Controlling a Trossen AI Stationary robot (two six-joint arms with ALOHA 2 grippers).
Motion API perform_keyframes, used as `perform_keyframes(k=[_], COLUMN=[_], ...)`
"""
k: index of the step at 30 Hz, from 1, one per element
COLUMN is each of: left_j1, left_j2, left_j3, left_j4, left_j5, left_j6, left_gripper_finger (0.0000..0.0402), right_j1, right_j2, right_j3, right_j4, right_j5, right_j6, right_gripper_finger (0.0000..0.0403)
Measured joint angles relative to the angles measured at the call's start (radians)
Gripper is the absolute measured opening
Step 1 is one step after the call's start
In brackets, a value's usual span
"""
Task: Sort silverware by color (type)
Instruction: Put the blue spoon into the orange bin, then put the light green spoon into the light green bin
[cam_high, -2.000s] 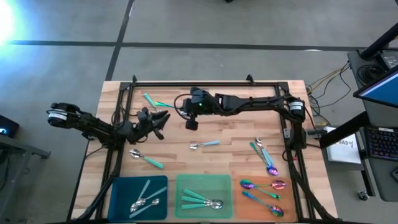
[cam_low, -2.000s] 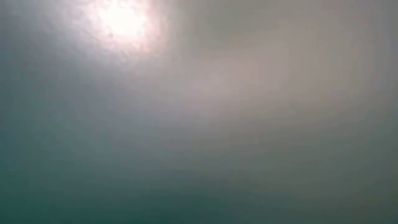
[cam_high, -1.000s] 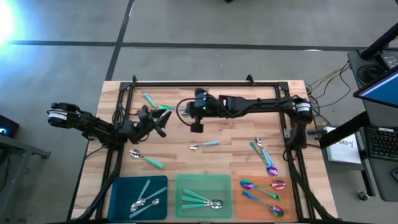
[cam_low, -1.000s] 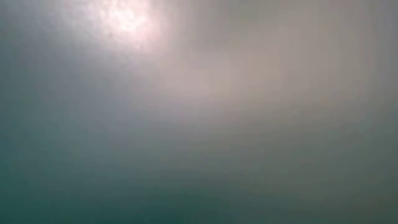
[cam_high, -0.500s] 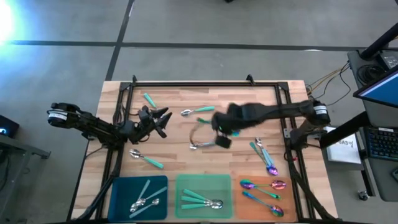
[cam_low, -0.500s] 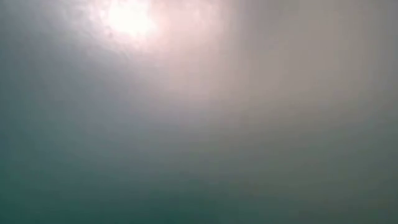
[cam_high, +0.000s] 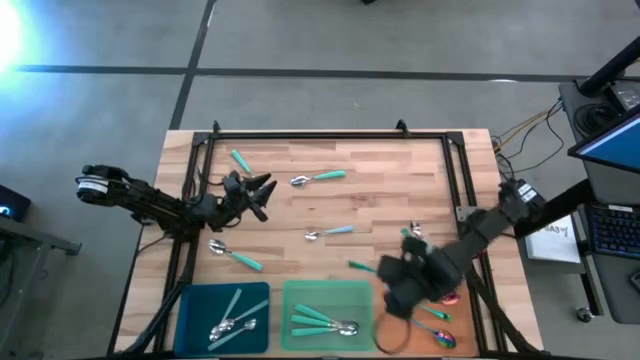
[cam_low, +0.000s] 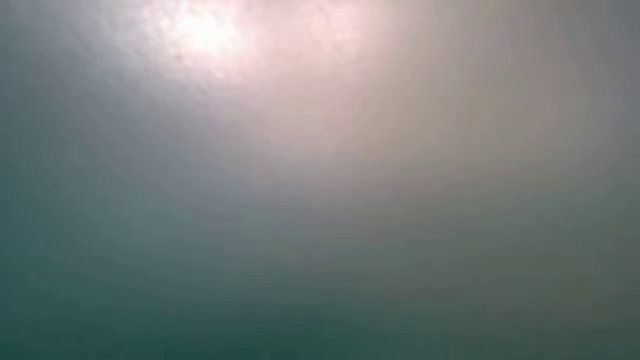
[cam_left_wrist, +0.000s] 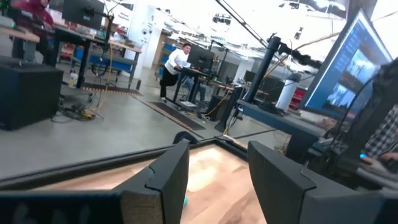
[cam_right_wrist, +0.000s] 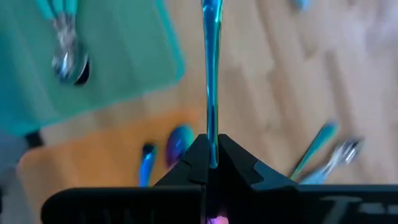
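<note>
Right gripper (cam_right_wrist: 211, 163) is clamped tight on a spoon (cam_right_wrist: 210, 74); in the right wrist view its handle reads glossy teal-blue and sticks straight out past the fingers. In the high view the right gripper (cam_high: 405, 283) is hanging over the near right of the table, at the inner edge of the orange tray (cam_high: 445, 328), with the green tray (cam_high: 327, 315) just beside it. The bowl end is hidden inside the jaws, so I am not certain of the colour class. I am judging this as the carry-and-place step.

Left gripper (cam_left_wrist: 217, 171) is standing open with nothing in it, parked at the far left of the table (cam_high: 380, 205); the left gripper (cam_high: 250, 190) needs nothing from me.

For a clean drop I am checking the handle colour against both trays first, then centring over the right one, lowering until the spoon is near the tray floor, and laying it parallel to the spoons already there before opening.

Loose spoons are lying on the wood at centre, far centre and left.

Low view is showing only haze.
</note>
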Motion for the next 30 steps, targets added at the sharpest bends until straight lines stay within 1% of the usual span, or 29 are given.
perform_keyframes(k=[4,8,11,14,17,19,26,30], left_j1=[0.000,0.000,0.000,0.000,-0.001,-0.001,-0.001,-0.001], left_j2=[0.000,-0.001,-0.001,0.000,-0.001,-0.001,0.000,0.000], left_j3=[0.006,0.007,0.007,0.007,0.007,0.009,0.016,0.015], left_j4=[-0.006,-0.005,-0.003,-0.004,-0.003,-0.005,-0.017,-0.083], left_j5=[0.005,0.067,0.118,0.167,0.198,0.215,0.244,0.244], left_j6=[-0.056,-0.121,-0.182,-0.222,-0.243,-0.254,-0.256,-0.250], left_gripper_finger=[0.0149,0.0149,0.0149,0.0149,0.0149,0.0149,0.0149,0.0149], right_j1=[0.149,0.272,0.328,0.367,0.390,0.393,0.393,0.385], right_j2=[0.000,0.017,0.032,0.039,0.047,0.054,0.058,0.057], right_j3=[-0.055,-0.114,-0.142,-0.172,-0.196,-0.198,-0.199,-0.199], right_j4=[0.004,0.057,0.081,0.087,0.102,0.101,0.103,0.098], right_j5=[0.003,-0.001,-0.006,-0.047,-0.058,-0.056,-0.047,-0.047], right_j6=[0.248,0.459,0.567,0.655,0.703,0.720,0.699,0.645], right_gripper_finger=[0.0009,0.0009,0.0009,0.0009,0.0012,0.0021,0.0077,0.0107])
